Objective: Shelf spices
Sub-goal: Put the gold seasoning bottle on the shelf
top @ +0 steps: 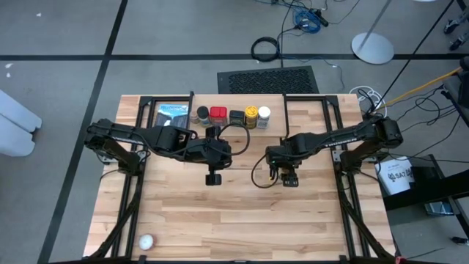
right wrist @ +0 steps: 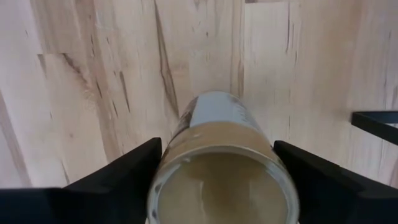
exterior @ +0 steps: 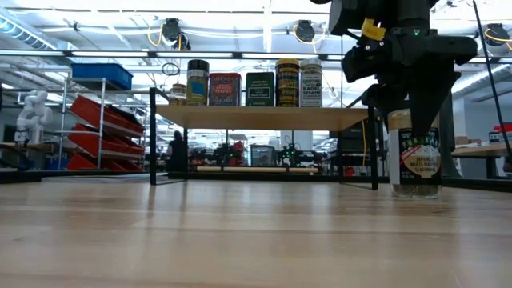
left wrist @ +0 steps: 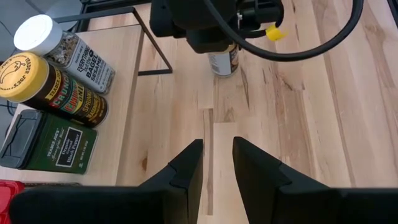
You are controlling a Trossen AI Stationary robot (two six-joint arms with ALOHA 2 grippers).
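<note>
A tan-lidded spice jar [exterior: 416, 160] stands upright on its base on the table, right of centre. My right gripper [right wrist: 217, 163] points down over it, open, one finger on each side of the jar's upper part [right wrist: 221, 124]. Six spices stand on the shelf's plank [exterior: 264, 117] at the far edge: a small jar, a dark-lidded jar [top: 203, 114], a red tin [top: 218, 114], a black tin [top: 237, 116], a yellow-lidded jar [top: 251, 114] and a white-lidded jar [top: 264, 114]. My left gripper [left wrist: 217, 155] hovers over the table's middle, slightly open and holding nothing. My right gripper comes at the jar from above, and its two fingers [right wrist: 127, 177] stand close against opposite sides of the jar just below the lid [right wrist: 221, 186]. I cannot tell whether they touch it. The jar stands upright on the table.
A flat blue-and-black package [top: 172, 115] lies at the shelf's left end. A small white ball [top: 146, 241] rests near the table's near left corner. The shelf's thin black legs [exterior: 152, 136] stand on the table; bare wood [top: 242, 220] lies near the front.
</note>
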